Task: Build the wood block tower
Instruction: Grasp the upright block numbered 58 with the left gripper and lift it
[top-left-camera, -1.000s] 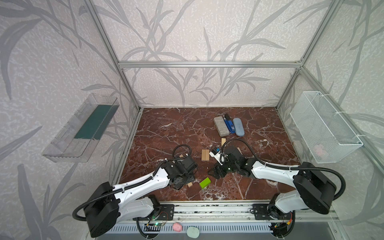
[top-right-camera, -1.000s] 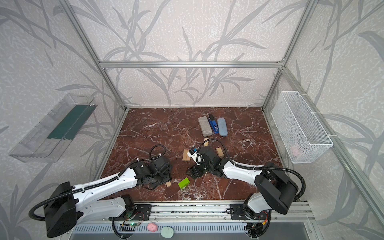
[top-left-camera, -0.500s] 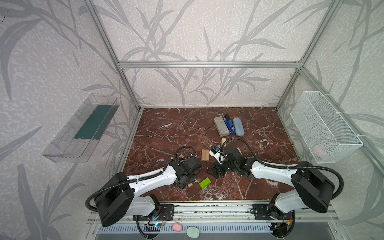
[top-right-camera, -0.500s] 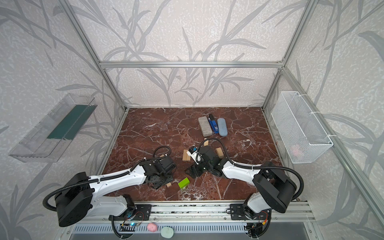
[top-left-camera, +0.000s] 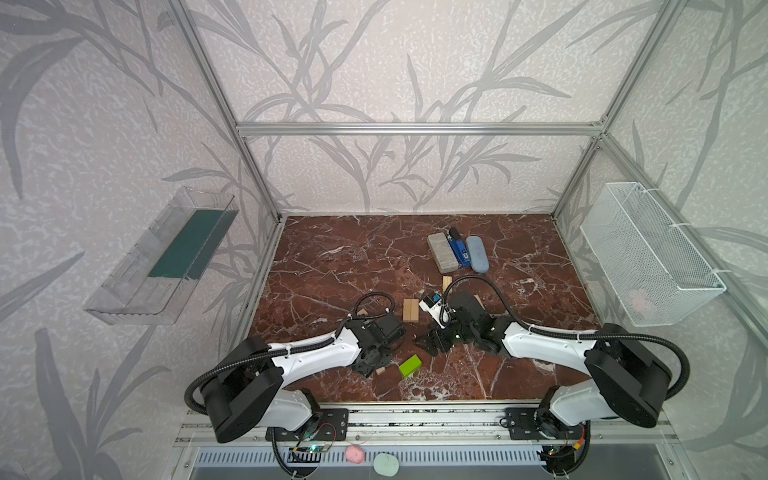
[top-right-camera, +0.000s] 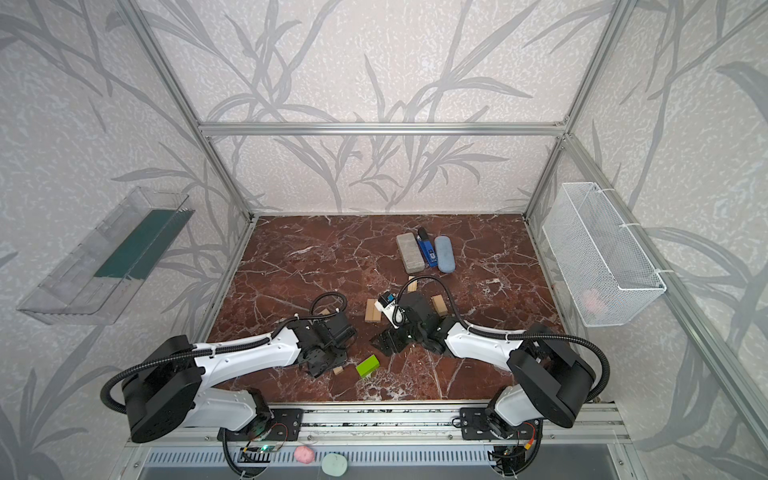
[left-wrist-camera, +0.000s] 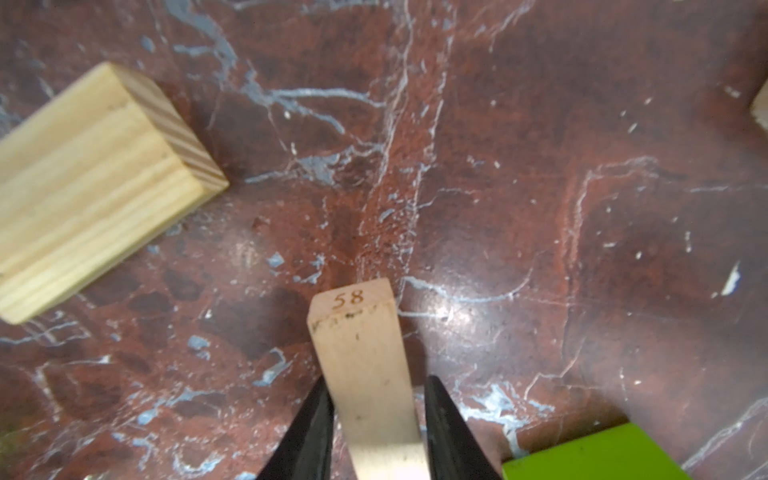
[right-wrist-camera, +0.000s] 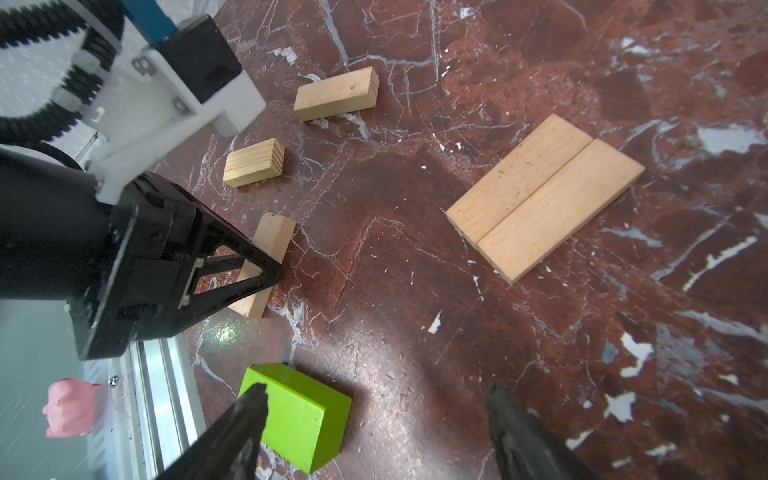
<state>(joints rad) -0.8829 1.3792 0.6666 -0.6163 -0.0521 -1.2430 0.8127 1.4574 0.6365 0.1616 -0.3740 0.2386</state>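
Observation:
My left gripper (left-wrist-camera: 380, 415) is down on the marble near the front edge, closing on a pale wood block (left-wrist-camera: 365, 365) stamped 58 that lies flat; in both top views the left gripper (top-left-camera: 371, 368) (top-right-camera: 322, 365) covers most of it. My right gripper (right-wrist-camera: 376, 399) (top-left-camera: 432, 343) hangs open and empty over the floor, one fingertip (right-wrist-camera: 253, 399) above the lime-green block (right-wrist-camera: 299, 411) (top-left-camera: 410, 366). Two planks (right-wrist-camera: 544, 195) (top-left-camera: 410, 309) lie flat side by side. Loose wood blocks (right-wrist-camera: 336, 93) (right-wrist-camera: 255, 162) (top-right-camera: 439, 304) lie around. No stacked tower is in view.
At the back of the floor lie a grey slab (top-left-camera: 441, 252), a blue stapler (top-left-camera: 458, 249) and a blue-grey oval case (top-left-camera: 476, 253). A wire basket (top-left-camera: 648, 253) hangs on the right wall, a clear tray (top-left-camera: 166, 253) on the left. A loose block (left-wrist-camera: 91, 187) lies near the left gripper.
The left gripper's jaws have closed in around the wood block and its arm has shifted slightly. The right gripper has stayed almost in place, opening a little wider.

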